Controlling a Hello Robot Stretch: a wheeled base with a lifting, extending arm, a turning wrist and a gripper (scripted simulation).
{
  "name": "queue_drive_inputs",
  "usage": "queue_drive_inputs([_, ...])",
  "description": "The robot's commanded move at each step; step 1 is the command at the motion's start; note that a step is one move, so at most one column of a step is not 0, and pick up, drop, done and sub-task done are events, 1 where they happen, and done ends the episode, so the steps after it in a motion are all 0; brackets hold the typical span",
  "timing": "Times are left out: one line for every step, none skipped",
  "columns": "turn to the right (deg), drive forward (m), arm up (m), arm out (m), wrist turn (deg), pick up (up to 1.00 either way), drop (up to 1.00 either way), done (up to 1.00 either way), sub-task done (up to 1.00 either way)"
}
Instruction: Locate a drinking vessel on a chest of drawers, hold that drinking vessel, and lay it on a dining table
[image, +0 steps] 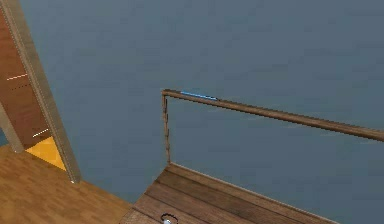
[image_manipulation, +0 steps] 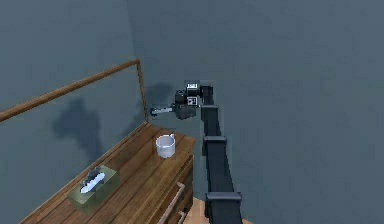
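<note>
A white mug (image_manipulation: 165, 145) is shown upright on the wooden top of the chest of drawers (image_manipulation: 130, 172), near the corner by the blue wall (image_manipulation: 290, 70). The dark arm (image_manipulation: 216, 150) is extended beside that top. Its jaws are seen higher in the arm side view than the mug; their state cannot be told. A flat box (image_manipulation: 93, 184) is set well apart from the mug.

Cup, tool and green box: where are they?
cup (image_manipulation: 165, 147): arm side view, on its white side.
tool (image_manipulation: 158, 108): arm side view, midway between its fingertips.
green box (image_manipulation: 93, 186): arm side view, on its top.
</note>
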Motion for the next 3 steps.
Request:
queue_drive_inputs([0.0, 0.00, -0.30, 0.00, 0.0, 0.00, 0.00, 0.00, 0.00])
queue_drive_inputs([0.0, 0.00, 0.00, 0.00, 0.0, 1.00, 0.00, 0.00, 0.00])
queue_drive_inputs([0.0, 0.00, 0.10, 0.00, 0.0, 0.00, 0.00, 0.00, 0.00])
